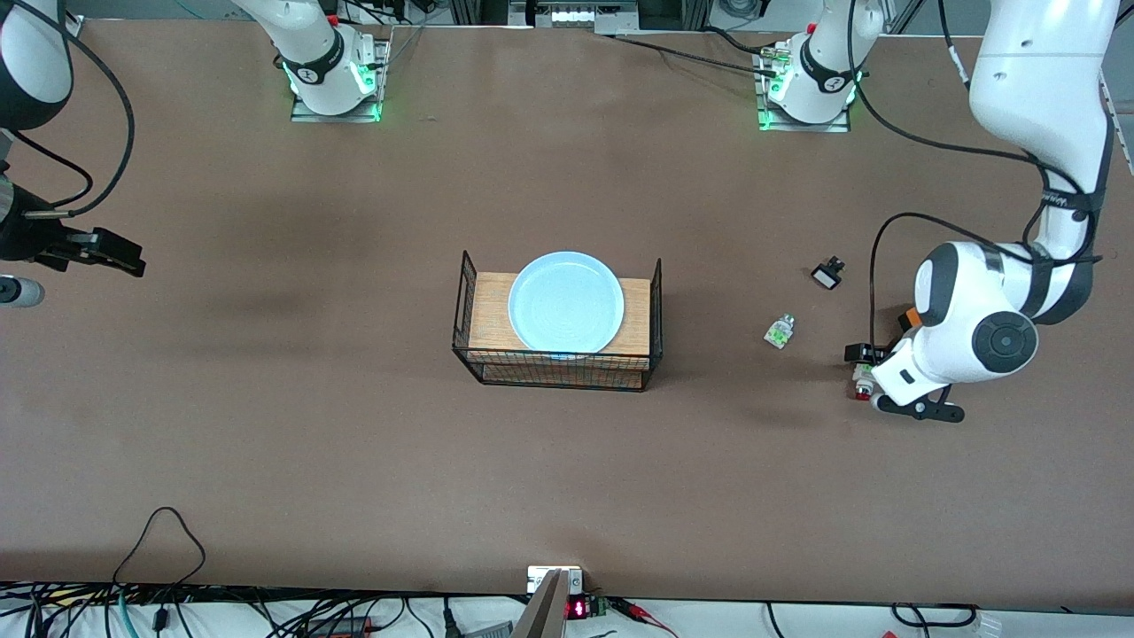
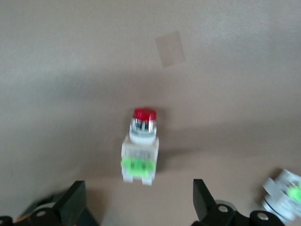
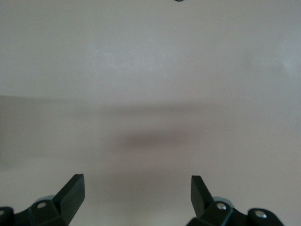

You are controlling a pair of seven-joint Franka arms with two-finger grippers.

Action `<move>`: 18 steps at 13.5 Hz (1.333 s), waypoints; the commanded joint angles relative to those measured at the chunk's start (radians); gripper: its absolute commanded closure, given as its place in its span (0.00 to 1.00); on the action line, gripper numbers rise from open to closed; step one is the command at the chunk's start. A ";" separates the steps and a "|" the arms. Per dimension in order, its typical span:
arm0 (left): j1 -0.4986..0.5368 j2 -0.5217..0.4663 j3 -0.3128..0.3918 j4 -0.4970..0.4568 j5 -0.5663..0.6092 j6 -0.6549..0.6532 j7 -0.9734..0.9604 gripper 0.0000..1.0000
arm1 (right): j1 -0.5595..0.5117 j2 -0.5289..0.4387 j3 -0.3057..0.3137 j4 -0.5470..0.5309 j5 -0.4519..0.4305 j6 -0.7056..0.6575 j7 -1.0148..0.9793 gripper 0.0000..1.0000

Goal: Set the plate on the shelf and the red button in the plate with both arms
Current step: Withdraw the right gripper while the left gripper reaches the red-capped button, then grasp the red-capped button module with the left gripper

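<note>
The pale-blue plate [image 1: 565,301] lies on a wooden board in a black wire rack [image 1: 656,310] at mid-table. The red button [image 1: 861,388] lies on the table toward the left arm's end; in the left wrist view the red button [image 2: 140,150] shows its red cap, whitish body and green block. My left gripper [image 1: 868,377] hangs low over it, open, and the button sits just ahead of the left gripper's [image 2: 138,202] fingertips, untouched. My right gripper [image 1: 128,257] waits open over bare table at the right arm's end, and nothing lies between the right gripper's [image 3: 136,190] fingers.
A green-and-white part [image 1: 780,330] lies between the rack and the button, also seen as the green-and-white part [image 2: 284,193] in the left wrist view. A black-and-white part [image 1: 827,273] lies farther from the front camera. An orange piece [image 1: 910,316] peeks out by the left arm's wrist.
</note>
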 commanded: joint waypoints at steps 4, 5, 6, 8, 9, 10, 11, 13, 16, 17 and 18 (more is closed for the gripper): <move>0.037 0.045 -0.009 -0.058 0.020 0.198 0.113 0.13 | -0.003 -0.069 0.005 -0.050 0.054 -0.030 -0.002 0.00; 0.037 0.057 -0.009 -0.060 0.020 0.209 0.113 0.29 | -0.003 -0.069 0.005 -0.048 0.052 -0.033 -0.005 0.00; 0.037 0.059 -0.009 -0.060 0.019 0.207 0.112 0.41 | -0.001 -0.067 0.005 -0.048 0.052 -0.035 -0.008 0.00; 0.026 0.057 -0.010 -0.072 0.019 0.201 0.098 0.61 | 0.014 -0.063 0.005 -0.045 0.049 -0.035 -0.002 0.00; 0.026 0.054 -0.012 -0.071 0.019 0.200 0.099 0.69 | 0.035 -0.062 0.005 -0.042 0.040 -0.035 0.003 0.00; 0.029 0.047 -0.015 -0.071 0.019 0.198 0.107 0.77 | 0.035 -0.062 0.003 -0.040 0.040 -0.034 0.007 0.00; 0.032 0.034 -0.018 -0.063 0.019 0.189 0.109 0.83 | 0.032 -0.062 0.002 -0.030 0.042 -0.035 0.010 0.00; 0.026 -0.004 -0.021 -0.042 0.019 0.119 0.103 0.85 | 0.028 -0.062 -0.004 -0.025 0.049 -0.035 0.010 0.00; 0.011 -0.078 -0.039 0.047 0.010 -0.111 0.098 0.85 | 0.028 -0.062 -0.004 -0.020 0.048 -0.037 -0.003 0.00; 0.011 -0.087 -0.059 0.101 0.008 -0.200 0.093 0.85 | 0.029 -0.062 -0.004 -0.020 0.048 -0.041 -0.008 0.00; 0.011 -0.089 -0.079 0.153 0.006 -0.286 0.077 0.85 | 0.029 -0.062 -0.004 -0.020 0.046 -0.044 -0.008 0.00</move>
